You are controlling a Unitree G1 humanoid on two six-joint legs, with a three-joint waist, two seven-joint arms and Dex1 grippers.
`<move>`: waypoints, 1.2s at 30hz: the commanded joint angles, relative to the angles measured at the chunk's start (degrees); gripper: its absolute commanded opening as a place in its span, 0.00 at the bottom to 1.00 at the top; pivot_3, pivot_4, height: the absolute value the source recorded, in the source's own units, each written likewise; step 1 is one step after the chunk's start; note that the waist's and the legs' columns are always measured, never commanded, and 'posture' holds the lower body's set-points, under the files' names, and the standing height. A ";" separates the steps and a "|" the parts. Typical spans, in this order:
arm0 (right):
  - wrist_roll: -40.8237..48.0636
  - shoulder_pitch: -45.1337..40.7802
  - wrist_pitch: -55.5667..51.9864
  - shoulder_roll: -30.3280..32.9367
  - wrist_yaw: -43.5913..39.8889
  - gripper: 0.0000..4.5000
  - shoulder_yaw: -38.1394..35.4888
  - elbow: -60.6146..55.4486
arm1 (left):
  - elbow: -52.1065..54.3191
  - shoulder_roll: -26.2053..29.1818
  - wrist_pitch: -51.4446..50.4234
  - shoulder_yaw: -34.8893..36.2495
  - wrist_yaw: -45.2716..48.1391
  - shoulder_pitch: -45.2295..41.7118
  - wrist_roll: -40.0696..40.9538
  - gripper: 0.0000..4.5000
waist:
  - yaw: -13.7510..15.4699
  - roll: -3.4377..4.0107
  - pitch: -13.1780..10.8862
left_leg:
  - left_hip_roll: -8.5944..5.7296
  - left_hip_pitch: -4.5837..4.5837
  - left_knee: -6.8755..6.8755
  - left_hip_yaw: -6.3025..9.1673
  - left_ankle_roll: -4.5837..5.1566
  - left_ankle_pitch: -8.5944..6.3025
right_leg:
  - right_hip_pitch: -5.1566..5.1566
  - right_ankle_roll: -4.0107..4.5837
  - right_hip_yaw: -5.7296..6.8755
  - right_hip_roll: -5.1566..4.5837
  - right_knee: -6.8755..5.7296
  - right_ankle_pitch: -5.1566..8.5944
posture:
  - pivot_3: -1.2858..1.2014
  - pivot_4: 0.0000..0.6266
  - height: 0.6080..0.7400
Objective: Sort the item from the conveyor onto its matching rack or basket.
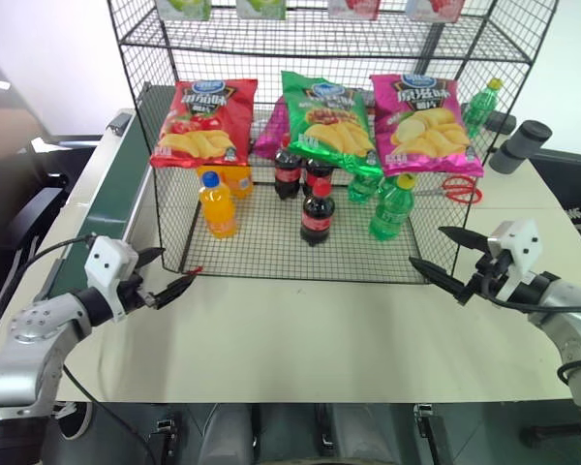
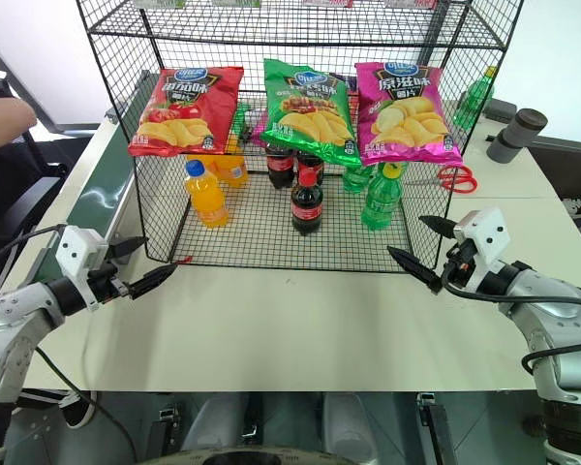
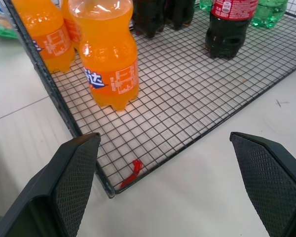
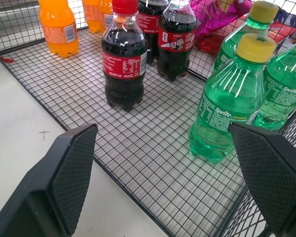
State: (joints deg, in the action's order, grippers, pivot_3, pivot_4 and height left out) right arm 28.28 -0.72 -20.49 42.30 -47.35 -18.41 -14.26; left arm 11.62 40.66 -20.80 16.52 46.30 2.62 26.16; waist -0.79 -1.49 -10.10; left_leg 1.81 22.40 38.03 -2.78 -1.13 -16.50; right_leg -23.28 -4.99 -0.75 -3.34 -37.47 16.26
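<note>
Your left gripper and right gripper are both spread wide and hold nothing. The cola bottle stands inside the rack, near the front. If you reach in again, you could knock it over.
</note>
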 commanded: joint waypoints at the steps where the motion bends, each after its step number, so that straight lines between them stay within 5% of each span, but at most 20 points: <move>1: 0.38 -0.86 0.30 0.67 0.02 0.98 -0.87 -1.88 | 2.51 0.84 -0.12 2.10 0.26 0.22 1.18 1.00 | 0.04 0.00 0.00 | 0.00 0.00 0.00 0.00 0.00 0.00 | 0.00 0.00 0.00 0.00 0.00 0.00 | 0.52 0.24 1.00; 36: -2.12 -1.25 9.09 -2.71 -3.37 0.98 1.04 7.30 | 3.70 -0.26 -1.42 1.37 -3.54 -0.92 1.04 1.00 | 0.05 0.00 0.00 | 0.00 -0.01 0.03 0.00 0.00 0.00 | 0.02 0.00 -0.01 0.07 -0.03 0.00 | 0.52 0.24 1.00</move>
State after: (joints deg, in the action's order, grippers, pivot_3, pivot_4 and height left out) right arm 25.96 -1.21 -12.95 39.87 -50.49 -16.77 -6.81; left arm 13.60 40.46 -22.19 16.71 43.20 2.13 26.71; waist -0.74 -1.49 -10.09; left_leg 1.82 22.39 38.06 -2.78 -1.13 -16.50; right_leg -23.27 -4.99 -0.76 -3.26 -37.50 16.26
